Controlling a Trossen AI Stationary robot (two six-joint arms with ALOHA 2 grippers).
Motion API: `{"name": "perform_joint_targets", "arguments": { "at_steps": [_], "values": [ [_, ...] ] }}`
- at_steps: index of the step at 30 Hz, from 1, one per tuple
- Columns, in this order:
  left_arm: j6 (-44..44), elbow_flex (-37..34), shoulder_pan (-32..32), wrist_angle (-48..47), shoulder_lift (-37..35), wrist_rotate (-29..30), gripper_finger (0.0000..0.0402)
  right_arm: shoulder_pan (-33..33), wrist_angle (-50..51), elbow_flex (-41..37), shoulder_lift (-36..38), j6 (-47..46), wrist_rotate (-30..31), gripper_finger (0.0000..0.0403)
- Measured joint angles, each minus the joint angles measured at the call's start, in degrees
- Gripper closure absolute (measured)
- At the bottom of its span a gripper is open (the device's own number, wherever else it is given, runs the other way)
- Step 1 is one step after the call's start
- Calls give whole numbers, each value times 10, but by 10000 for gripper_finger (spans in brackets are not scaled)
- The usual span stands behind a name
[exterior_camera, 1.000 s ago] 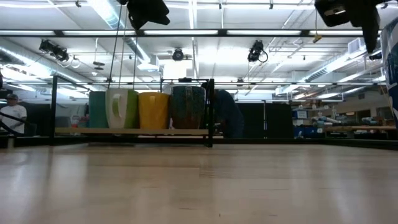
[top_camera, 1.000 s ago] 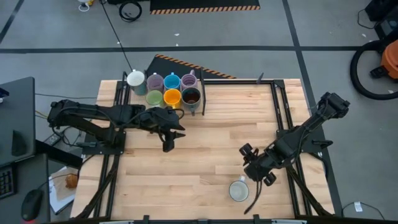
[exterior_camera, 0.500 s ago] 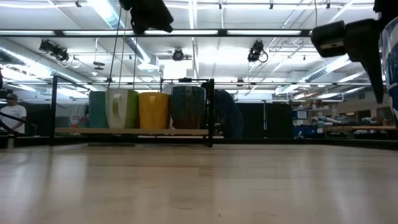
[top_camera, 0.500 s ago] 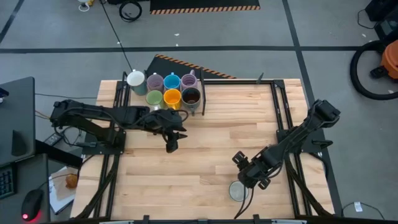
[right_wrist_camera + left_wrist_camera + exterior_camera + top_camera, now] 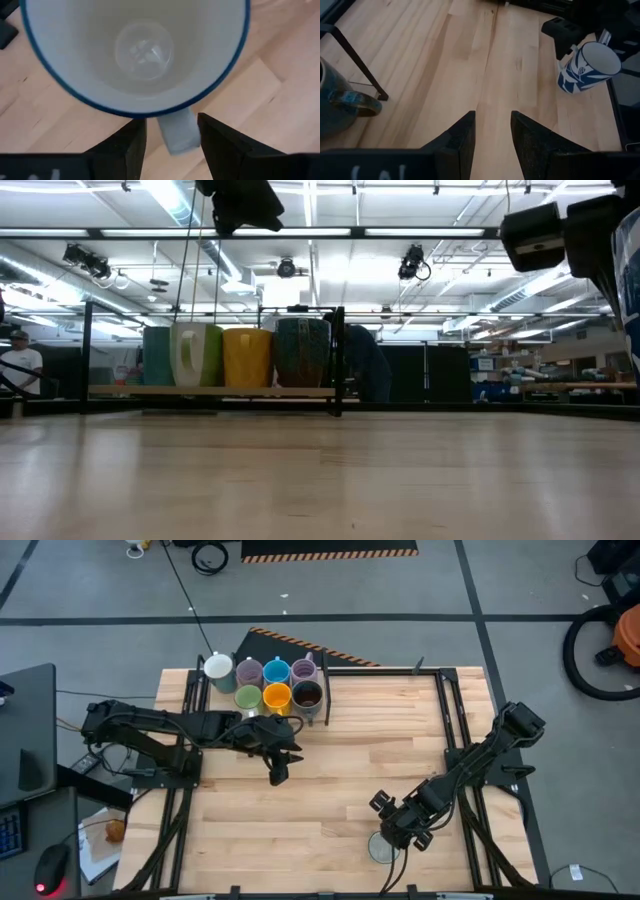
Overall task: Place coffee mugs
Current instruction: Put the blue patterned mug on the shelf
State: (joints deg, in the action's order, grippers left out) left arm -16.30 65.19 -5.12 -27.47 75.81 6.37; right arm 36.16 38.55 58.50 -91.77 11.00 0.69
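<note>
A white mug with a blue rim (image 5: pixel 381 848) stands upright on the table near its near edge; the left wrist view shows blue patterning on its side (image 5: pixel 587 67). My right gripper (image 5: pixel 397 828) hangs right above it, open, its fingers on either side of the side handle (image 5: pixel 177 134). Seven more mugs stand packed in a rack at the far edge: white (image 5: pixel 218 667), lilac (image 5: pixel 249 672), blue (image 5: pixel 277 671), lilac (image 5: pixel 304 670), green (image 5: pixel 249 697), orange (image 5: pixel 277 696), dark brown (image 5: pixel 307 695). My left gripper (image 5: pixel 277 773) hovers open near the rack, over bare wood. My right gripper (image 5: pixel 171 123) comes from above, pointing down, with one finger (image 5: pixel 127 145) on each side of the mug's handle just outside the rim. I cannot tell whether either finger touches the handle. The mug stands on the table.
A black metal frame (image 5: pixel 440 700) runs along the table's edges and around the rack (image 5: pixel 338 360). Bare wood lies in the table's middle (image 5: pixel 350 760). The dark mug's handle (image 5: pixel 357 100) shows close beside my left gripper. A person (image 5: pixel 15 365) sits beyond the table.
My right gripper has moved toward the table's near edge and to the left, coming to stand over the white mug. The mugs have kept their places.
</note>
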Motion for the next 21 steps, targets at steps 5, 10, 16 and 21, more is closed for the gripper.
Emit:
{"name": "perform_joint_targets", "arguments": {
  "at_steps": [5,10,16,21],
  "values": [
    [0,0,0,-2,0,0,271,0,-14,0,0,12,20,259],
    [0,0,0,-4,0,0,271,0,-29,0,0,17,26,308],
    [-1,0,0,-7,0,0,271,0,-30,0,0,7,27,330],
    [-1,0,0,-8,0,0,271,0,-25,0,0,-25,51,326]
  ]
}}
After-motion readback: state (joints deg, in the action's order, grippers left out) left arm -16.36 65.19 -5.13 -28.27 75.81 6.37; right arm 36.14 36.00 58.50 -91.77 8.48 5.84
